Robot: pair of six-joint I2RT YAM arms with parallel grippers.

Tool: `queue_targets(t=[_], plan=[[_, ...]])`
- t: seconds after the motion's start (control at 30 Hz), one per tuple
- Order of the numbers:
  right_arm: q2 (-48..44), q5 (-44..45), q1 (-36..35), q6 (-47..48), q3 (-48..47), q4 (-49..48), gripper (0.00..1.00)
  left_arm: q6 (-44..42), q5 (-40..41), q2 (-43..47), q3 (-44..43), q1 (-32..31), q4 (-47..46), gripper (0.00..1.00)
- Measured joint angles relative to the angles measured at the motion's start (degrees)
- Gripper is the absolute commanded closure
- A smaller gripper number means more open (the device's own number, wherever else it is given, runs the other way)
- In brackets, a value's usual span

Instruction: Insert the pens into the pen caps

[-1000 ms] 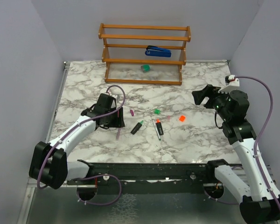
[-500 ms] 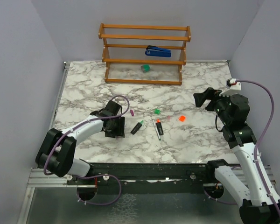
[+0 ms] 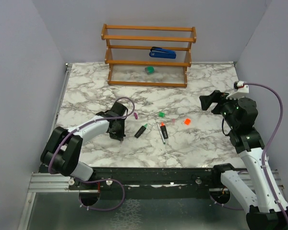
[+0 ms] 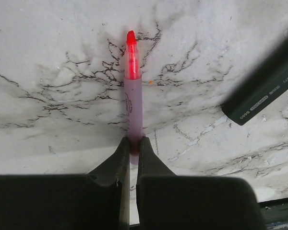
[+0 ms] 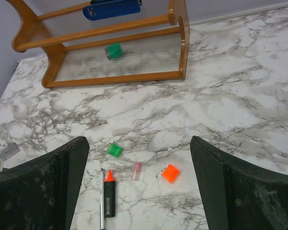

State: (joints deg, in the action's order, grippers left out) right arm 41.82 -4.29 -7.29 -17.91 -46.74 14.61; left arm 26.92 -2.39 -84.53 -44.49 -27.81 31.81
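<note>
The pink pen (image 4: pixel 133 103) lies on the marble table (image 4: pixel 48 57), with the left gripper (image 4: pixel 132 146) clamped on its very tail. With so little held, I think it may swing or slip out when lifted. Its long axis runs straight out from the jaws, red tip away. The right gripper (image 3: pixel 209 101) hangs wide apart.

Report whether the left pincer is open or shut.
Shut on the pink pen: the fingers of the left pincer clamp the pen's near end between them.
</note>
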Motion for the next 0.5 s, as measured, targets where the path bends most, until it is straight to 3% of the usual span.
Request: queue_targets(t=[0.1,0.3,0.5], plan=[[0.0,0.0,0.0,0.0,0.2,-0.1,0.09,0.0,0.4,-0.6,-0.6,-0.5,0.5,1.0],[7.0,-5.3,0.0,-0.5,-0.1,0.3,0.41,-1.2,0.3,0.2,-0.5,-2.7,-1.1,1.0],[26.8,-10.7,-0.9,-2.3,-5.3,3.5,0.42,-3.6,-1.5,8.7,-0.2,-3.7,-3.0,1.0]])
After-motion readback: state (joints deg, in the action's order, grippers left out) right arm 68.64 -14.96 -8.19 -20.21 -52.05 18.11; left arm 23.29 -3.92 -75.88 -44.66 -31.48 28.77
